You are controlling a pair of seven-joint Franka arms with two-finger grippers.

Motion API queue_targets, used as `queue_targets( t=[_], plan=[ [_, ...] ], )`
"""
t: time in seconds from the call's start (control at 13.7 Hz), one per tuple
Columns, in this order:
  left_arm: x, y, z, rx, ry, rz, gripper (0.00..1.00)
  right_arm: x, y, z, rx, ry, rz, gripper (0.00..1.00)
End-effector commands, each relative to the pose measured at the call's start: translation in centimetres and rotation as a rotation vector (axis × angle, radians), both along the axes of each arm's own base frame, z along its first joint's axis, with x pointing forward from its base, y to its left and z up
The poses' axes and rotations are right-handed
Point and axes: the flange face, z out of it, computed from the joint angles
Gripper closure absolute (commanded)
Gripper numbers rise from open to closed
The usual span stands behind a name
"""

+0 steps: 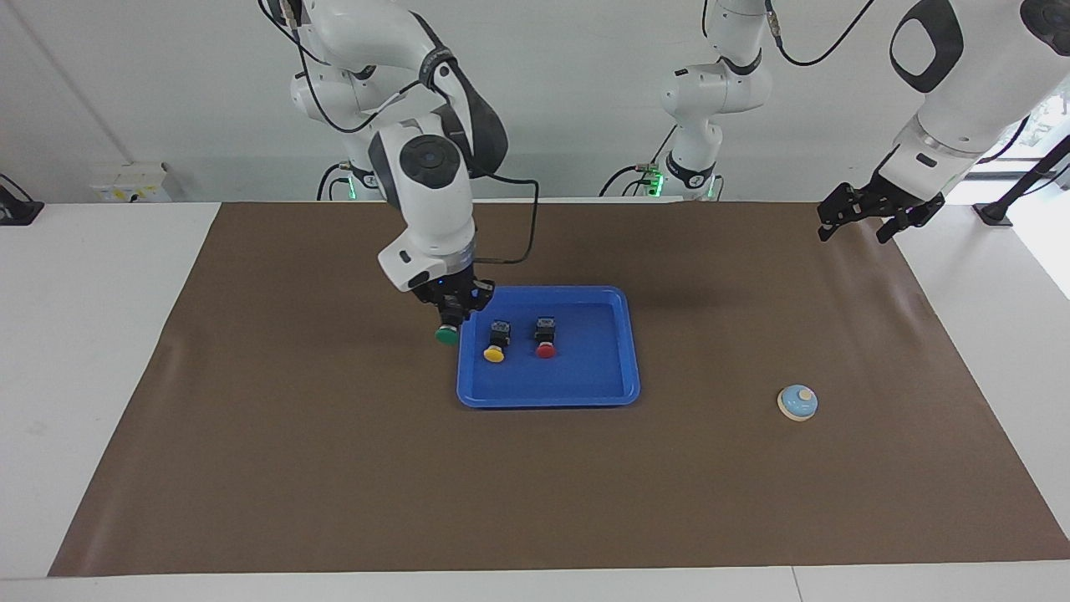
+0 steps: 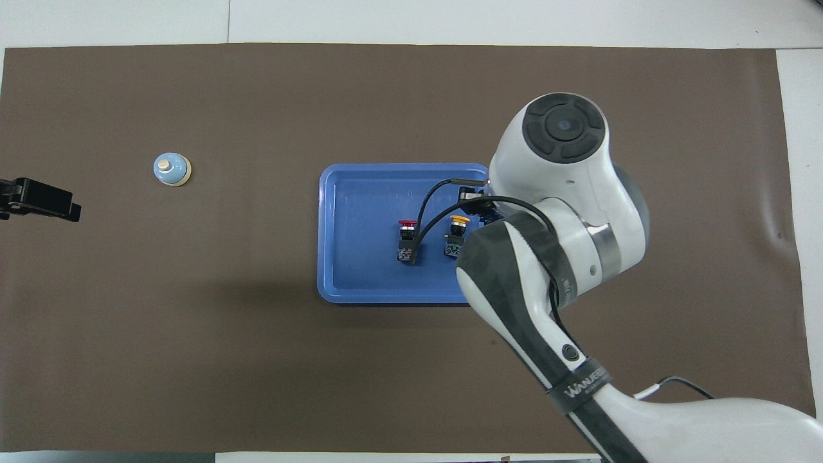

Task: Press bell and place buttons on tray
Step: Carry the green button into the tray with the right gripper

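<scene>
My right gripper (image 1: 451, 321) is shut on the green button (image 1: 446, 335) and holds it cap-down, in the air over the edge of the blue tray (image 1: 585, 395) at the right arm's end. The arm hides this button in the overhead view. The yellow button (image 1: 495, 352) and the red button (image 1: 545, 349) lie side by side in the tray, also seen in the overhead view as yellow (image 2: 458, 222) and red (image 2: 407, 225). The light-blue bell (image 1: 797, 402) sits on the mat toward the left arm's end. My left gripper (image 1: 865, 219) waits open, raised over the mat's edge.
A brown mat (image 1: 334, 468) covers most of the white table. The tray (image 2: 360, 170) lies mid-table. The bell (image 2: 171, 169) stands alone, well apart from the tray. My right arm's forearm spans the tray's edge in the overhead view.
</scene>
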Motion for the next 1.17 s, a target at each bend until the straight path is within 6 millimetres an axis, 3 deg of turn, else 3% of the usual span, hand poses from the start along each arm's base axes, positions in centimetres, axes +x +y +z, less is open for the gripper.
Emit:
queue_targets(
  t=[0.0,0.15,0.29,0.44,1.1],
  plan=[
    [-0.2,0.2,0.6,0.001,0.001,-0.006,0.0,-0.5,6.3,-0.9,0.018,0.009,-0.04,1.0],
    [-0.2,0.2,0.5,0.001,0.002,-0.006,0.0,-1.1,11.5,-3.5,0.012,0.011,-0.083,1.0],
    [-0.2,0.2,0.5,0.001,0.002,-0.006,0.0,-1.1,13.7,-5.6,0.014,0.007,-0.083,1.0],
    [-0.2,0.2,0.6,0.001,0.001,-0.006,0.0,-1.9,16.1,-6.2,0.067,-0.052,-0.052,1.0],
    [-0.2,0.2,0.6,0.001,0.001,-0.006,0.0,-4.7,17.2,-13.1,0.063,-0.057,0.136,1.0]
  ],
)
